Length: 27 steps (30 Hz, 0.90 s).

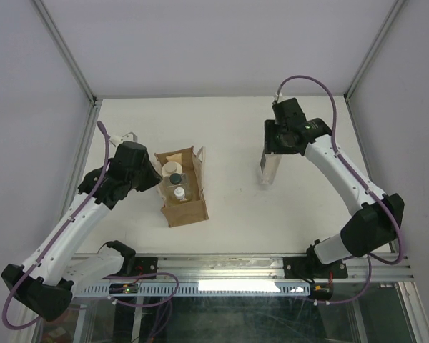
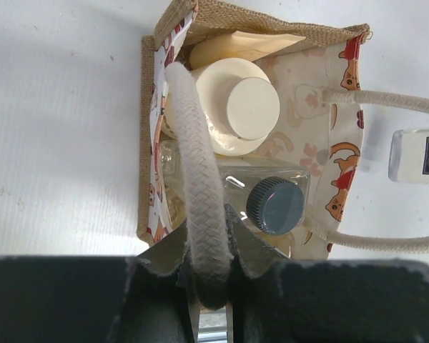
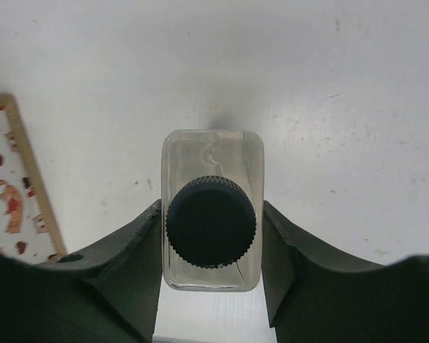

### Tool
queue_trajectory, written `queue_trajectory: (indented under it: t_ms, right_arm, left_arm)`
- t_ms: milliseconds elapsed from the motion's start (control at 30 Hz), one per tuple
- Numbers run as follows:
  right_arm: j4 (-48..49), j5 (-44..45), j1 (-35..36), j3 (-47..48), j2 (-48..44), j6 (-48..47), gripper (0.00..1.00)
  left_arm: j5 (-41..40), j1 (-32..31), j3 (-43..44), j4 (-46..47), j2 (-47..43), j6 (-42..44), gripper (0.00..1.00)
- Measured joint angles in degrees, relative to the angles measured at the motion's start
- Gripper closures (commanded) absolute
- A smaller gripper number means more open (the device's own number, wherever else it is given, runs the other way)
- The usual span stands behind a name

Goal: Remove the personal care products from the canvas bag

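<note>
The brown canvas bag (image 1: 184, 207) stands open at centre left. My left gripper (image 2: 209, 232) is shut on its near white rope handle (image 2: 193, 143). Inside the bag I see the cream-white round bottle (image 2: 236, 107), a clear square bottle with a black cap (image 2: 274, 206) and the beige tube (image 2: 243, 44). The amber bottle is hidden. My right gripper (image 3: 211, 232) is shut on the second clear square bottle (image 3: 211, 153), fingers against both its sides. That bottle is held tilted above the table right of the bag (image 1: 269, 171).
The white table (image 1: 236, 121) has walls at the back and sides. A metal rail (image 1: 272, 266) runs along the near edge. A clear bottle with a black label (image 2: 417, 155) shows outside the bag at the right edge of the left wrist view.
</note>
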Motion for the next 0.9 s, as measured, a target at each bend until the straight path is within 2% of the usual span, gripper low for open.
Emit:
queue_trajectory:
  t_ms: [200, 500, 567, 633, 733, 833, 900]
  right_arm:
    - [6.6, 6.8, 1.9, -4.8, 0.4, -5.1, 1.0]
    - [17.2, 9.0, 4.1, -13.4, 0.1, -7.1, 1.0]
    - [18.1, 9.6, 4.1, -14.1, -0.2, -7.2, 0.97]
    - [18.7, 10.2, 4.1, -14.4, -0.3, -7.2, 0.86]
    - [19.3, 10.8, 4.1, -14.6, -0.3, -7.2, 0.59]
    - [19.2, 11.0, 4.0, -14.6, -0.3, -7.1, 0.36]
    - [18.9, 11.1, 4.0, -14.5, -0.3, -7.1, 0.27]
  left_arm:
    - [0.3, 0.0, 1.3, 0.0, 1.6, 0.5, 0.88]
    - [0.4, 0.0, 1.6, 0.0, 1.9, 0.9, 0.88]
    - [0.4, 0.0, 1.6, 0.0, 1.9, 0.9, 0.88]
    - [0.4, 0.0, 1.6, 0.0, 1.9, 0.9, 0.88]
    - [0.4, 0.0, 1.6, 0.0, 1.7, 0.9, 0.88]
    - [0.4, 0.0, 1.6, -0.1, 1.3, 0.9, 0.87]
    - [0.4, 0.0, 1.6, 0.0, 1.0, 0.9, 0.86]
